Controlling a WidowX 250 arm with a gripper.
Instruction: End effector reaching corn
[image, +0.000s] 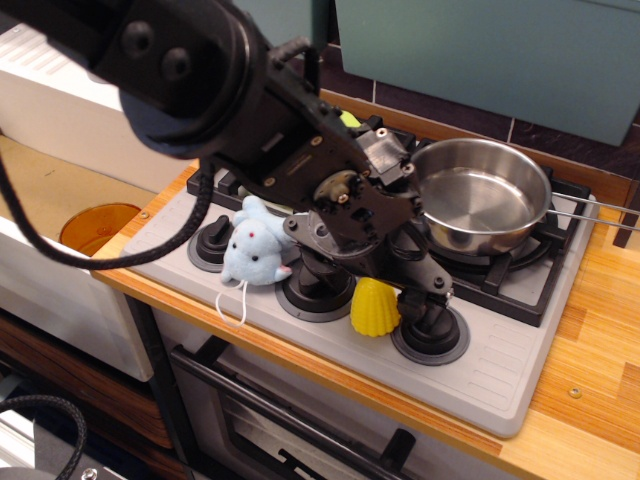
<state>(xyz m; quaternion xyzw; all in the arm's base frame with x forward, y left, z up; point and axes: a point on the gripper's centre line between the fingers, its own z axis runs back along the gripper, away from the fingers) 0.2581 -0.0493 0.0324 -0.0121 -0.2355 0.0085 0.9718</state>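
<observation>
Corn (374, 307) sits upright on the grey stove top (500, 370), front edge, between two black knobs: middle knob (316, 290) on its left, right knob (431, 330) on its right, touching or nearly touching both as far as I can see. Bright yellow, ribbed, dome shape.

My gripper (418, 285) hangs just above and slightly behind the corn, black fingers (428, 283) pointing down toward the right knob. Not gripping anything I can see. Can't tell how wide the fingers are apart; the wrist and cables block that. No clear contact w/ the corn, tips look just beside its top right.

Steel pot (480, 195) sits on the back right burner, handle sticking out right, close behind my wrist. Light blue plush toy (252, 250) lies on the stove left of the middle knob, a white cord dangling over the front edge. Another knob (213, 243) further left. Orange round thing (98, 226) in the sink at far left, well apart. Wood counter (590, 380) on the right.
</observation>
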